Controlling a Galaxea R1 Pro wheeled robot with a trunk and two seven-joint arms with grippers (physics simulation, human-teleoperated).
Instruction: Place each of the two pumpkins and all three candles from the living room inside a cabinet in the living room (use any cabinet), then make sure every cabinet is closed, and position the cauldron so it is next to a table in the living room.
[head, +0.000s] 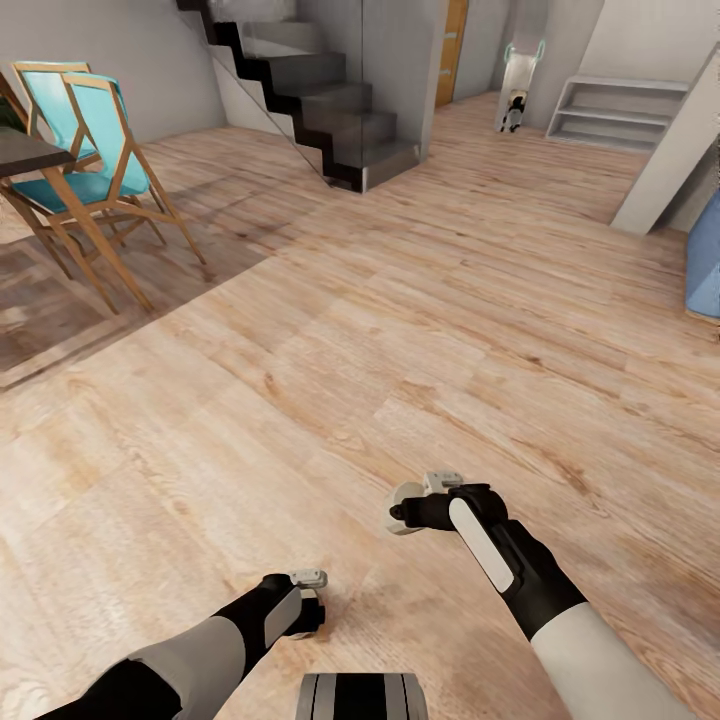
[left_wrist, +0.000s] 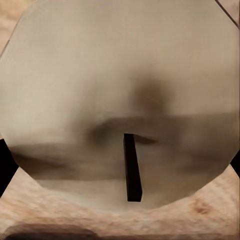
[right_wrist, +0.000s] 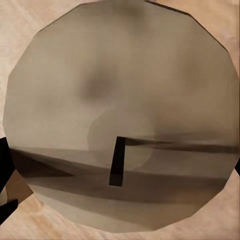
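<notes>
Two robot arms reach into the near part of the head view, over bare floor. Two candles can be counted, one at each gripper.

The right gripper (head: 425, 507) sits near the centre-right, its jaws spread wide around the right candle (head: 404, 498), which shows as a small pale round disc with a dark side. In the right wrist view that candle (right_wrist: 120, 100) is very close up: a pale many-sided flat top with one thin dark wick (right_wrist: 117, 162).

The left gripper (head: 312, 602) is nearer and further left, low over the boards. The head view does not show what it carries. The left wrist view shows the left candle (left_wrist: 120, 75) held close against the camera, a similar pale disc with a dark wick (left_wrist: 132, 167) and dark finger edges at its sides.

The floor (head: 330, 330) is light wood planking with visible grain, running across the whole room.

At the far left stand two wooden chairs (head: 85, 160) with turquoise seats and backs, beside the corner of one dark table (head: 25, 152). One dark staircase (head: 320, 110) rises at the far centre, with one orange door (head: 452, 50) behind it. At the far right is one set of pale stepped shelves (head: 615, 112), and one blue object (head: 706, 255) is cut off by the right edge, too little of it in view to identify.
</notes>
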